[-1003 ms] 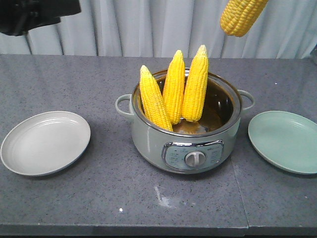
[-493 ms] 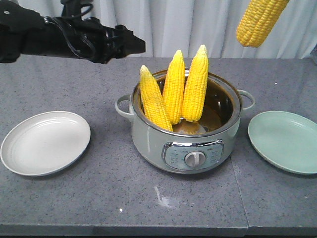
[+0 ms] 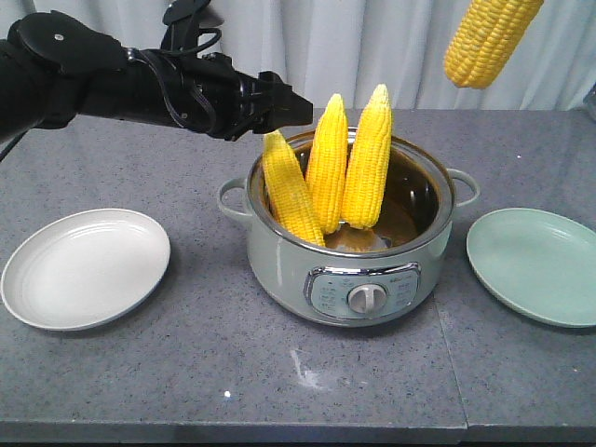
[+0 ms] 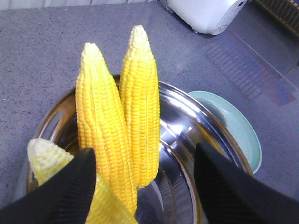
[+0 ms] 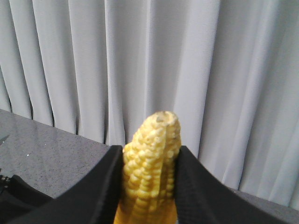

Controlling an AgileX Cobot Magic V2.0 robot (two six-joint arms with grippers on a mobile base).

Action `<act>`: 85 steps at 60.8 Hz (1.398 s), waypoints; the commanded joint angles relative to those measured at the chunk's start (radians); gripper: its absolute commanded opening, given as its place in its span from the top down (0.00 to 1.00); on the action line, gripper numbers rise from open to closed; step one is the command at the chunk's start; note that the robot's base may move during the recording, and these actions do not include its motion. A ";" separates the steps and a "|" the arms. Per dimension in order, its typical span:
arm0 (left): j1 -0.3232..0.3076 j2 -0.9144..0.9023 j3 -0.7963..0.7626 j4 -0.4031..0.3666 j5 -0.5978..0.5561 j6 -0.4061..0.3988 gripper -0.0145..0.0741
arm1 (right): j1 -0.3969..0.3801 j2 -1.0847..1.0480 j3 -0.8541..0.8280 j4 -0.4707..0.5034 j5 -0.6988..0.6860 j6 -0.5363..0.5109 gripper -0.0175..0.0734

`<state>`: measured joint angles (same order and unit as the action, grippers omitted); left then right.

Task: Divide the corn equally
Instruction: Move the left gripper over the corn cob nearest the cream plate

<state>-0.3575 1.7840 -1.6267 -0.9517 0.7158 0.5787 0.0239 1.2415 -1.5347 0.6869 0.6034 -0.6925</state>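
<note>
We take the cooker (image 3: 279, 261) as our reference. It stands on a grey speckled table (image 3: 186, 372), with its control panel (image 3: 366, 291) on the near wall.

To the left of the cooker, apart from it, lies a white plate (image 3: 86, 267). To the right, close to the cooker's handle, lies a green plate (image 3: 535, 265). We see nothing on either plate.

Three cobs stand inside the cooker, pale tips up and above the rim. The left cob (image 3: 291, 191) leans against the left wall. The middle cob (image 3: 328, 168) and the right cob (image 3: 368, 158) stand close together just beside it.

The left gripper (image 3: 300, 110) hangs over the cooker's left rear rim, level with the cob tips. In the wrist view its fingers (image 4: 60, 191) are spread wide. One finger overlaps the left cob (image 4: 46, 158). We cannot tell whether they touch.

High above and to the right of the cooker, a fourth cob (image 3: 489, 37) hangs clear of everything. The right gripper (image 5: 150, 158) pinches it between both fingers, with the cob's end projecting beyond them.

Behind the cooker a pale curtain (image 3: 372, 47) closes the scene.
</note>
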 commanded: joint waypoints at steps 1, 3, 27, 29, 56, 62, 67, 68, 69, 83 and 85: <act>-0.005 -0.048 -0.034 -0.043 -0.017 -0.006 0.33 | -0.005 -0.023 -0.030 0.020 -0.065 0.001 0.81; -0.005 -0.048 -0.034 -0.043 -0.013 -0.021 0.33 | -0.005 -0.023 -0.030 0.021 -0.065 0.001 0.81; -0.006 -0.075 -0.034 0.204 0.033 -0.336 0.33 | -0.005 -0.023 -0.030 0.020 -0.063 0.025 0.81; -0.006 -0.082 -0.034 0.250 0.013 -0.372 0.33 | -0.005 -0.023 -0.030 0.020 -0.063 0.025 0.81; -0.029 -0.064 -0.034 0.376 -0.116 -0.446 0.33 | -0.005 -0.023 -0.030 0.021 -0.064 0.030 0.81; -0.071 -0.053 -0.035 0.385 -0.174 -0.440 0.33 | -0.005 -0.023 -0.030 0.021 -0.063 0.030 0.81; -0.076 -0.037 -0.035 0.385 -0.188 -0.452 0.33 | -0.005 -0.023 -0.030 0.020 -0.054 0.030 0.81; -0.076 -0.033 -0.035 0.384 -0.188 -0.456 0.33 | -0.005 -0.023 -0.030 0.019 -0.052 0.030 0.81; -0.075 -0.032 -0.035 0.384 -0.188 -0.461 0.33 | -0.005 -0.023 -0.030 0.019 -0.050 0.030 0.81; -0.075 -0.029 -0.036 0.432 -0.210 -0.501 0.33 | -0.005 -0.023 -0.030 -0.008 -0.043 0.045 0.81; -0.075 -0.028 -0.036 0.434 -0.209 -0.501 0.33 | -0.005 -0.023 -0.030 -0.008 -0.044 0.045 0.81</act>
<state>-0.4313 1.8037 -1.6299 -0.5057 0.5653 0.0915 0.0239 1.2415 -1.5347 0.6629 0.6200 -0.6508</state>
